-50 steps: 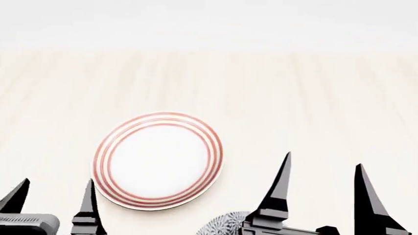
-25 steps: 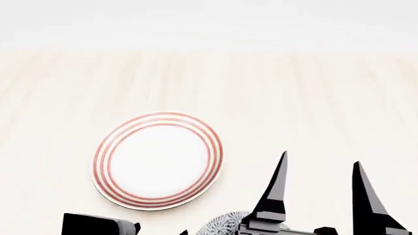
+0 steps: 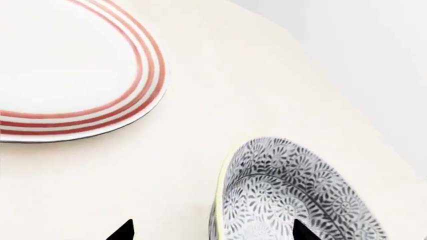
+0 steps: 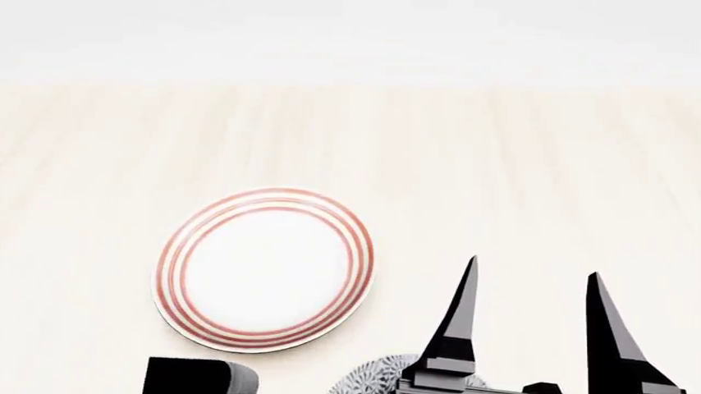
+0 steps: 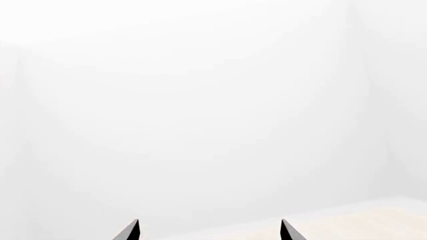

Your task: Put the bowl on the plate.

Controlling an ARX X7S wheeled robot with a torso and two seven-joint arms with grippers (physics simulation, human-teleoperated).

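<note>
My head camera looks down over the desk [image 4: 526, 164]; my left wrist camera sits close above the same plate [image 3: 80, 75] and bowl [image 3: 287, 195]; my right wrist camera faces blank wall.

bowl [image 4: 378, 376] mostly cut off at the head view's bottom edge, right gripper [image 4: 533, 312] blocking part, left gripper [image 3: 212, 231] just fingertips showing

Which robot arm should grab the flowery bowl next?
Probably the left. In its wrist view the open jaws of the left gripper straddle the rim of the bowl, beside the plate. The right gripper points up, away from the table.
</note>
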